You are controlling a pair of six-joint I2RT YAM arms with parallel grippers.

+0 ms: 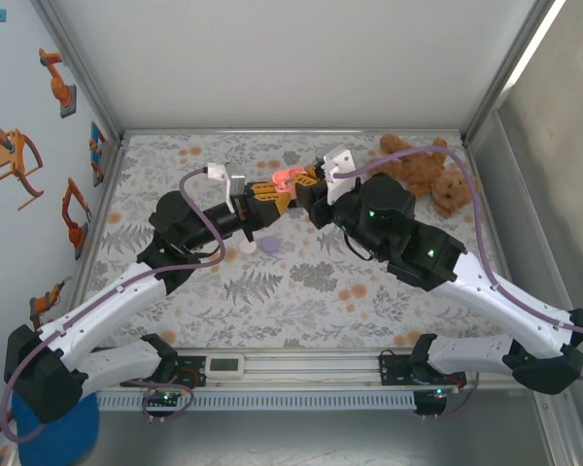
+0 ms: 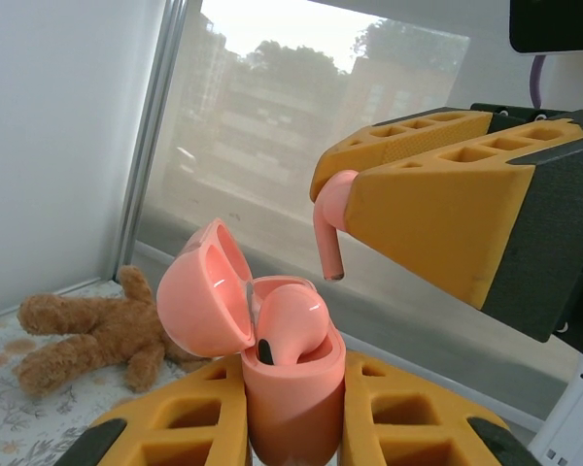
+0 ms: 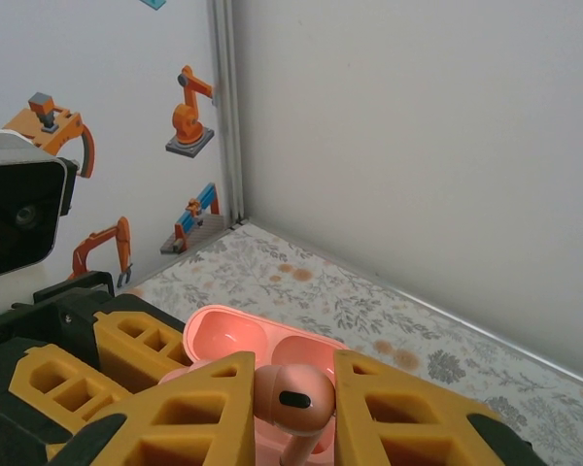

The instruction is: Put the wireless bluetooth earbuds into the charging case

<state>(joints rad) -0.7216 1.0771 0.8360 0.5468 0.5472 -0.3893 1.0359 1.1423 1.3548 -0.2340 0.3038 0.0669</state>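
Readable text: none, not a letter or number legible anywhere.
Wall stickers (image 3: 189,112): orange robot-arm pictures, no lettering on them.
Rail display (image 1: 224,365): too small to read.

Top cam: high, behind the arm bases (image 1: 170,367), looks down on whole table (image 1: 301,291), far off. Left wrist cam: sits right behind left gripper (image 2: 293,403), faces roughly level toward the see-through side panel (image 2: 301,126), v close. Right wrist cam: same behind right gripper (image 3: 293,408), faces the sticker wall (image 3: 107,126). All 3 share the open case (image 1: 285,177); top & left wrist also share the teddy (image 1: 429,175)
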